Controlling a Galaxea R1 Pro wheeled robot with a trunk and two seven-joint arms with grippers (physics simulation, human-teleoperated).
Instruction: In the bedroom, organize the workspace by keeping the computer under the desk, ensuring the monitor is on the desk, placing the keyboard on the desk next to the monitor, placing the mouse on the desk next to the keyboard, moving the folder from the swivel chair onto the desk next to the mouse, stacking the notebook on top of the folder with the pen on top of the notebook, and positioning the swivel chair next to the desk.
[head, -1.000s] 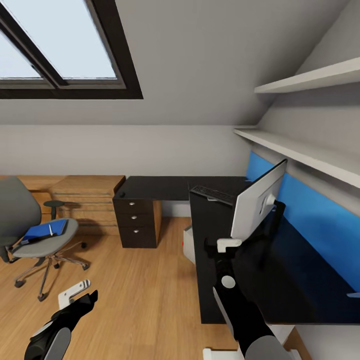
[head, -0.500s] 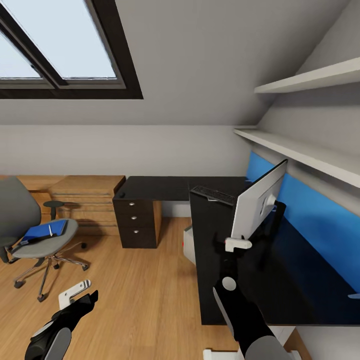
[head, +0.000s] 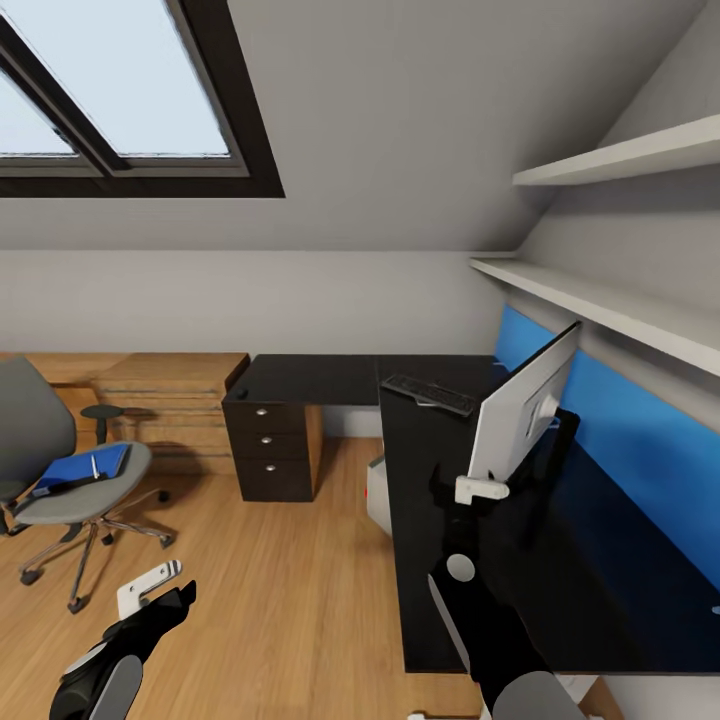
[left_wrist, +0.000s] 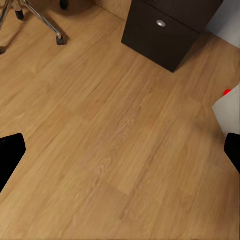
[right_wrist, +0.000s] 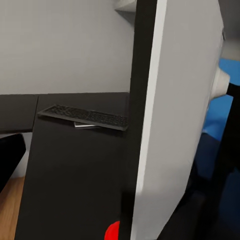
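Since a second ago: monitor (head: 522, 405) shifted slightly right and far, along with right gripper (head: 478, 492) at its near lower edge; whole view also panned a little, chair (head: 60, 470) now sitting further left. Cannot tell whether right gripper clamps the monitor or only presses against it; jaw gap hidden behind the white screen back in the right wrist view. Left gripper (head: 155, 588) hangs low over bare floor (left_wrist: 115, 145), fingers spread wide, holding nothing.

Monitor stands on desk (head: 430, 480), turned edge-on toward the robot. Keyboard (head: 428, 393) lies on the far part of the desk, apart from the monitor, a thin pale thing under it. Folder (head: 75, 466) rests on the chair seat at far left, pen (head: 96, 465) on top. Computer (head: 378, 492) peeks out low beside the desk.

Likely risks: pushing low on the monitor could tip it toward the blue wall (head: 640, 450) or twist it on its stand; sliding far could sweep it into the keyboard.
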